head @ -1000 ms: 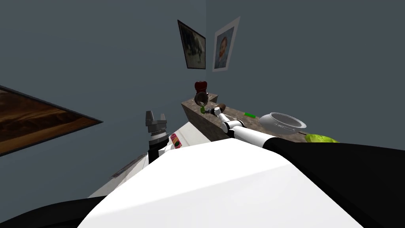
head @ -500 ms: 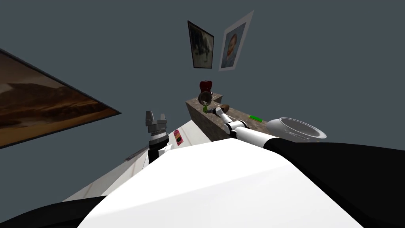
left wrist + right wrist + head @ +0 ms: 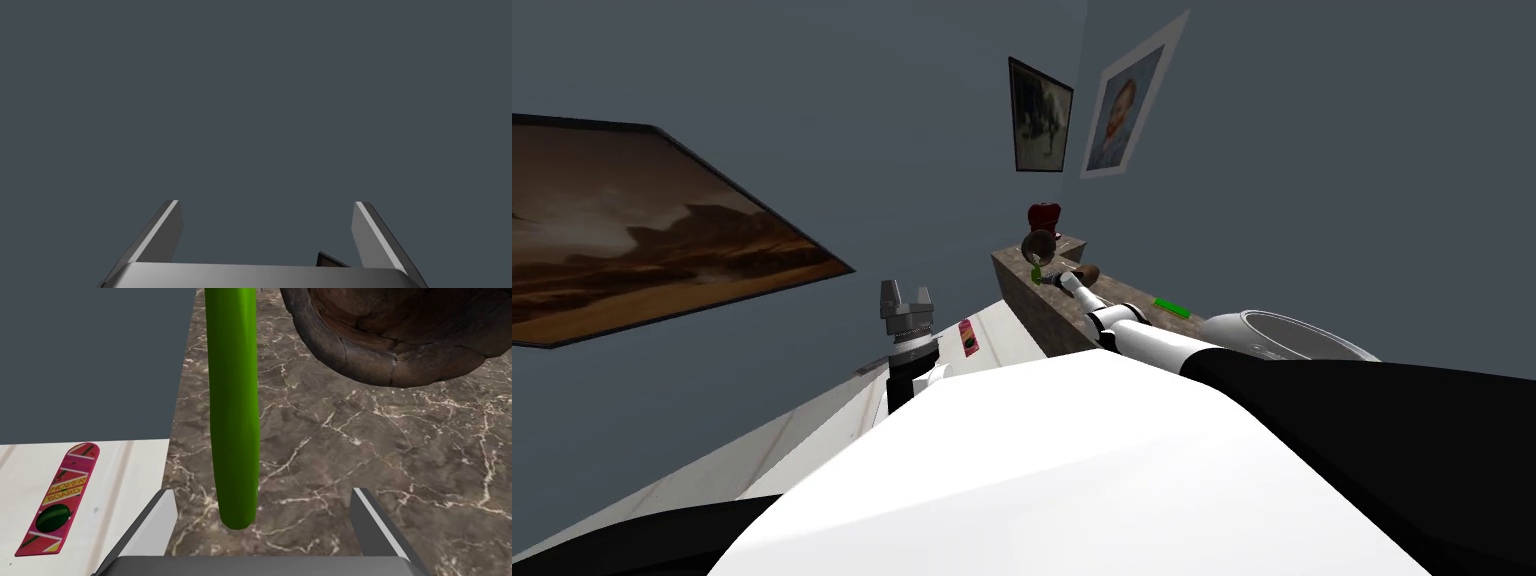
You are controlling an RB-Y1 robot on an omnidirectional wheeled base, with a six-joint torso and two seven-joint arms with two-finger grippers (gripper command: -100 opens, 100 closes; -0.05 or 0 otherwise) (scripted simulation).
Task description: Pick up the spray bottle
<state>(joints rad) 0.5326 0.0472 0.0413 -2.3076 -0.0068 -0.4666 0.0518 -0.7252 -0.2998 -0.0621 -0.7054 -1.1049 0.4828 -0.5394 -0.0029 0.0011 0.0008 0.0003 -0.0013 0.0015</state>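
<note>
Two things had changed in the head view since a second before, both from my own turn. The landscape painting (image 3: pixel 642 235) had come far into the left side, and the white bowl (image 3: pixel 1302 335) had slid toward the right edge. The things on the counter (image 3: pixel 1032 300) kept their places against one another. The left gripper (image 3: pixel 906 290) stood upright near my chest on the left, well apart from the counter. The right gripper (image 3: pixel 1049 277) still reached over the counter's near left end, at the spray bottle (image 3: pixel 1038 272), a small green shape. A brown bowl (image 3: pixel 1036 245) sat just beyond it and a dark red thing (image 3: pixel 1045 216) at the far end. A flat green piece (image 3: pixel 1171 306) lay on open marble to the right.

Left wrist view: the fingers stood wide apart.

Right wrist view: the fingers stood apart on either side of the spray bottle's (image 3: pixel 232 403) rounded end, touching neither side. It was a long, smooth green body; lying or standing, I could not tell. The counter's left edge ran just beside it. Past that edge lay white floor (image 3: pixel 125 468) with a pink hoverboard (image 3: pixel 57 500). Bare marble spread to the bottle's other side, and the brown bowl (image 3: pixel 400 333) hung near its far part.
</note>
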